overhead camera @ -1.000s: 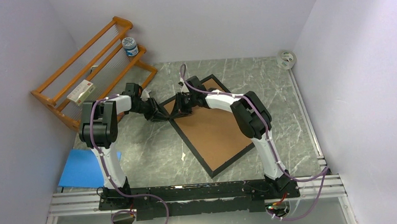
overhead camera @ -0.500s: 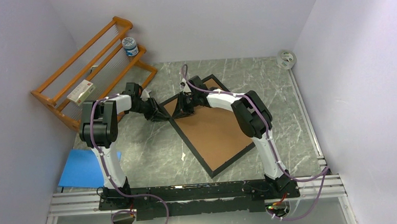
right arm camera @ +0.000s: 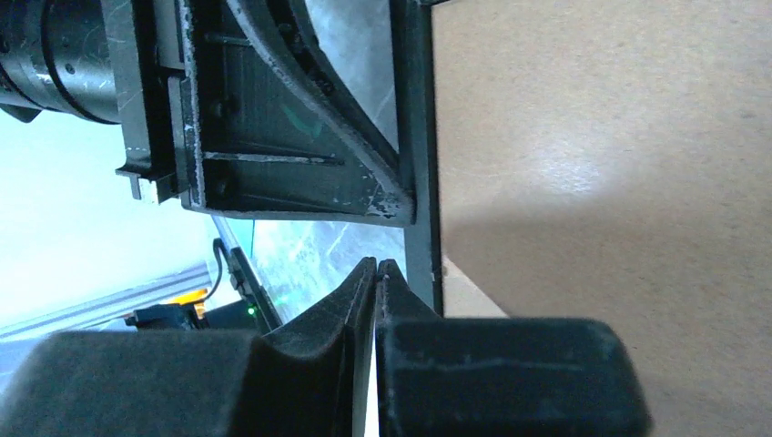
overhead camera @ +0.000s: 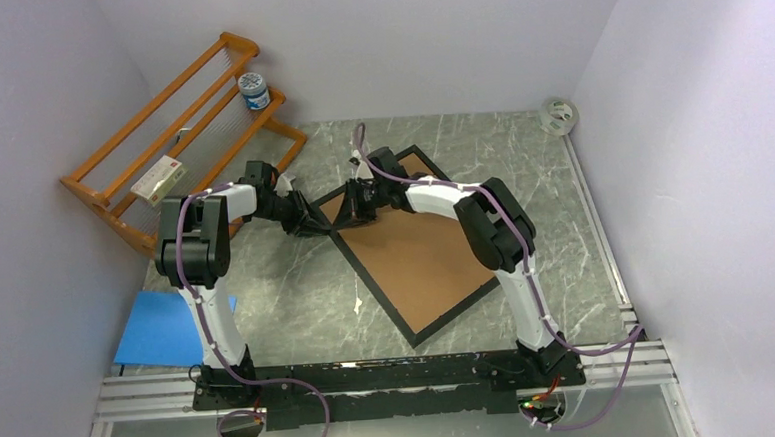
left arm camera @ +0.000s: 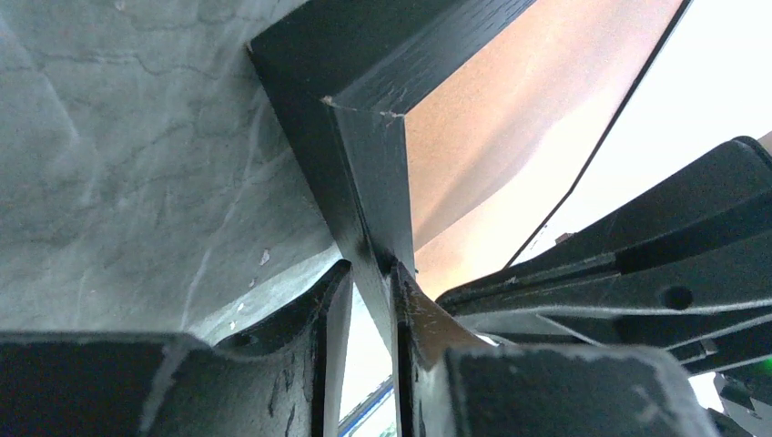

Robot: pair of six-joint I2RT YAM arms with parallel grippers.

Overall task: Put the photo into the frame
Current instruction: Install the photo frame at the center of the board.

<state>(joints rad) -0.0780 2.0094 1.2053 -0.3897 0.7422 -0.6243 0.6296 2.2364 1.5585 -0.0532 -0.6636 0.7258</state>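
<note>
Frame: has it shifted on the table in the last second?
No. The frame lies as it did, with its corners at the same spots and its edges at the same angle to the orange rack.

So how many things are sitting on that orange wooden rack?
2. A blue-lidded jar stands at the far end of the rack, and a small white box lies on a rail toward its near end. Anything behind the rails could be hidden.

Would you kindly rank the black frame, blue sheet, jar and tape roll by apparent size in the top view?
1. frame
2. blue sheet, partly hidden by the arm
3. jar and tape roll: look alike, unranked
</note>
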